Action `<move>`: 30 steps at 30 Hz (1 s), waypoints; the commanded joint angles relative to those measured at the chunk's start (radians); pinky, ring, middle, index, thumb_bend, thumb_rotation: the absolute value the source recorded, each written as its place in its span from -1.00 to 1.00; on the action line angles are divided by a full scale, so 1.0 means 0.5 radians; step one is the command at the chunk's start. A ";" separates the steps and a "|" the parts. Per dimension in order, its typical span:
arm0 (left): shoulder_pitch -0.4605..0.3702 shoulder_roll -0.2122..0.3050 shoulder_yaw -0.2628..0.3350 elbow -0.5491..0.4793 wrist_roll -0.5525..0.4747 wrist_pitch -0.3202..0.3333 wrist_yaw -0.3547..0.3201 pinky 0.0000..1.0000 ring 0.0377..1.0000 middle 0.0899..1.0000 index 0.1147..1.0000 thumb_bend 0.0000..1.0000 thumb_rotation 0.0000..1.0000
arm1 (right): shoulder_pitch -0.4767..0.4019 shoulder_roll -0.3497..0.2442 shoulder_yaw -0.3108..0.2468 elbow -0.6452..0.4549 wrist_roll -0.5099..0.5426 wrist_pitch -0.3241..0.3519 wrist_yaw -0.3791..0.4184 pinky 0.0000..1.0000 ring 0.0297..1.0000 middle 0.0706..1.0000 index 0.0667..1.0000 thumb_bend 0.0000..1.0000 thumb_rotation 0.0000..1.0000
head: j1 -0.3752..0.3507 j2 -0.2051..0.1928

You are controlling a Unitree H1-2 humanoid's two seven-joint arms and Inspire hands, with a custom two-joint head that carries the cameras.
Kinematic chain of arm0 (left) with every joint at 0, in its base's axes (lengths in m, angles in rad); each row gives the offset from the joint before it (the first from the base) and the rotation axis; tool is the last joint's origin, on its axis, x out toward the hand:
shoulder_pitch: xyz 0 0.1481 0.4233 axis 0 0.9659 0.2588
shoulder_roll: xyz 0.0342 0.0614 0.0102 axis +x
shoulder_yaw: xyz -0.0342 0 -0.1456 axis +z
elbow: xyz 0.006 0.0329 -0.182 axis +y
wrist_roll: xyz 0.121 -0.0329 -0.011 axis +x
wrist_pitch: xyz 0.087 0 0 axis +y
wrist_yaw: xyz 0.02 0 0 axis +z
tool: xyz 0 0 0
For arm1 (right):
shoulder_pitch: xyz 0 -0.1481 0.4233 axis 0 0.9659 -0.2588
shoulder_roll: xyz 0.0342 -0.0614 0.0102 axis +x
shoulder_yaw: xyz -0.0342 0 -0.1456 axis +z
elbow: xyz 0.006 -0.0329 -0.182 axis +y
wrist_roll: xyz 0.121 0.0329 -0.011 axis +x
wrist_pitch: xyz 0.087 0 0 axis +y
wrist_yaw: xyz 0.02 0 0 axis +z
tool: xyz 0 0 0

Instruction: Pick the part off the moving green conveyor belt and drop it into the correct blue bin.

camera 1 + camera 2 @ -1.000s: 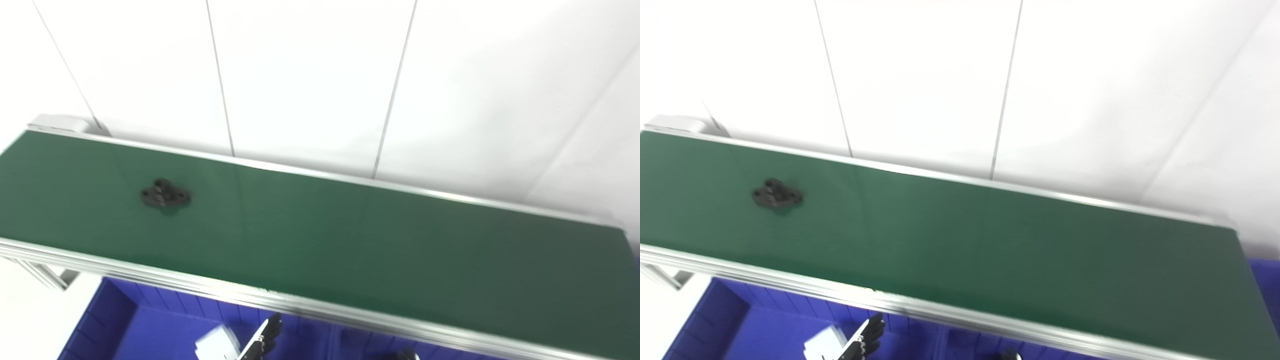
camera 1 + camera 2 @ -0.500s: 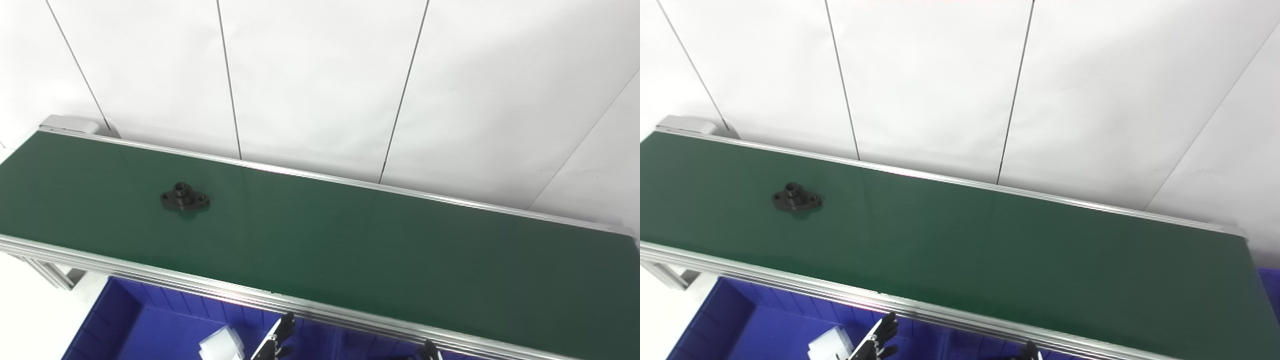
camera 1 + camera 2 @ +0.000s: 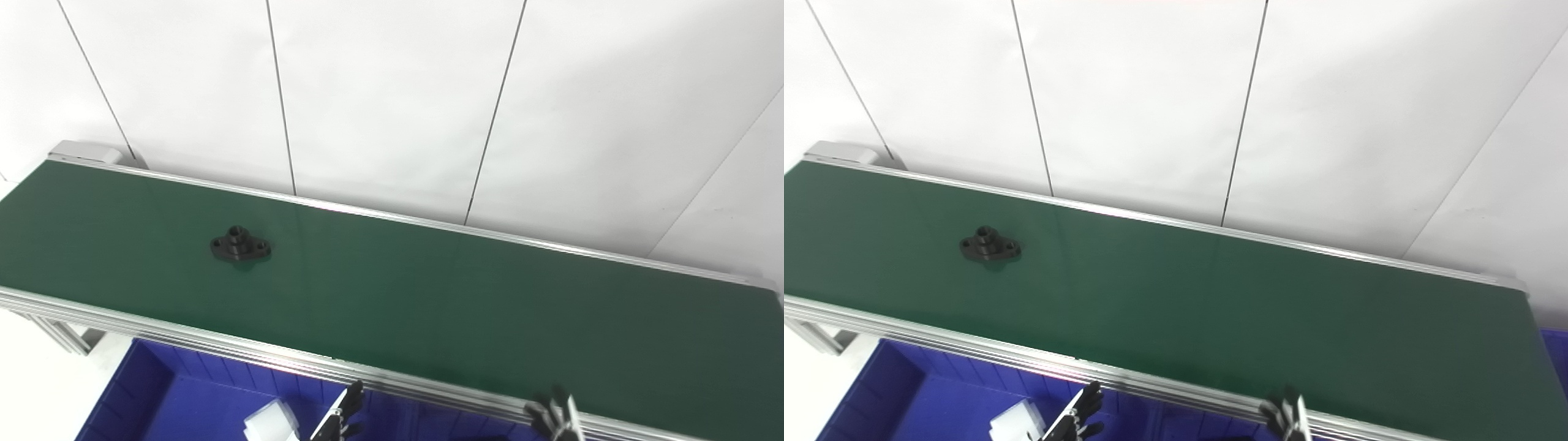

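While the green belt (image 3: 429, 306) stretched across the whole shot from upper left down to lower right, the black part (image 3: 240, 245) sat on it toward the left end, roughly halfway between the far rail and the near rail. It was a flat little flange with a raised round collar in the middle and a small hole at each end, lying flat on the belt with nothing touching it.

Both hands were way down at the bottom edge, on the near side of the belt's metal rail (image 3: 184, 334). The left hand (image 3: 340, 416) only poked into view as a few dark fingers pointing up over the blue bin (image 3: 147, 392), holding nothing as far as I could see, but so little of it showed that I couldn't tell how far open it was. The right hand (image 3: 554, 419) was the same deal, just fingertips spread a bit right at the rail, nothing in them, the rest cut off.

Inside the blue bin there was a white block (image 3: 269, 422) sitting just left of the left hand. Behind the belt was a plain white panelled wall (image 3: 392, 98).
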 commanded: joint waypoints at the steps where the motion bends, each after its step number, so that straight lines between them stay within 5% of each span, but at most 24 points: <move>1: -0.028 -0.014 -0.005 -0.006 0.003 -0.083 0.010 0.82 1.00 1.00 1.00 0.72 0.65 | -0.095 0.045 -0.018 -0.100 -0.104 -0.069 -0.018 0.61 0.66 0.76 0.98 0.80 0.42 | -0.007 0.012; 8: -0.087 -0.042 -0.020 0.080 0.074 -0.084 0.069 0.78 0.96 1.00 1.00 0.70 0.68 | -0.475 0.079 -0.073 -0.094 -0.324 0.190 0.058 0.46 0.69 0.80 0.97 0.96 0.55 | -0.007 -0.030; 14: -0.105 -0.043 -0.045 0.090 0.054 -0.083 0.067 0.83 1.00 1.00 1.00 0.64 0.64 | -0.837 0.065 -0.071 -0.209 -0.456 0.670 0.319 0.63 0.83 0.91 0.99 1.00 0.61 | -0.016 -0.018; 19: -0.106 -0.040 -0.053 0.088 0.060 -0.082 0.069 0.84 1.00 1.00 1.00 0.66 0.63 | -1.090 0.042 -0.015 -0.231 -0.665 0.952 0.480 0.55 0.81 0.88 0.97 0.93 0.57 | -0.019 -0.020; 30: -0.102 -0.064 -0.081 0.089 0.050 -0.084 0.054 0.86 0.99 1.00 1.00 0.68 0.60 | -1.636 0.021 0.150 0.120 -1.048 1.215 0.591 0.52 0.74 0.86 0.96 1.00 0.51 | 0.017 -0.022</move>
